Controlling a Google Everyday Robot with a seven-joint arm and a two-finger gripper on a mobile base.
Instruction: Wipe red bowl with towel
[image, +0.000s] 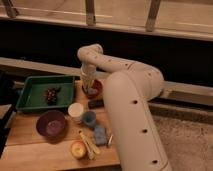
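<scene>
The red bowl sits at the back of the wooden table, just right of the green tray. My gripper points straight down into the bowl, with a pale bluish patch under its tip; I cannot tell whether that patch is the towel. A crumpled blue cloth lies near the table's front, apart from the gripper. My white arm arches over from the right and hides the bowl's back left side.
A green tray holding a dark cluster stands at the left. A purple bowl, white cup, blue cup, dark block, apple and pale sticks crowd the table. A dark wall runs behind.
</scene>
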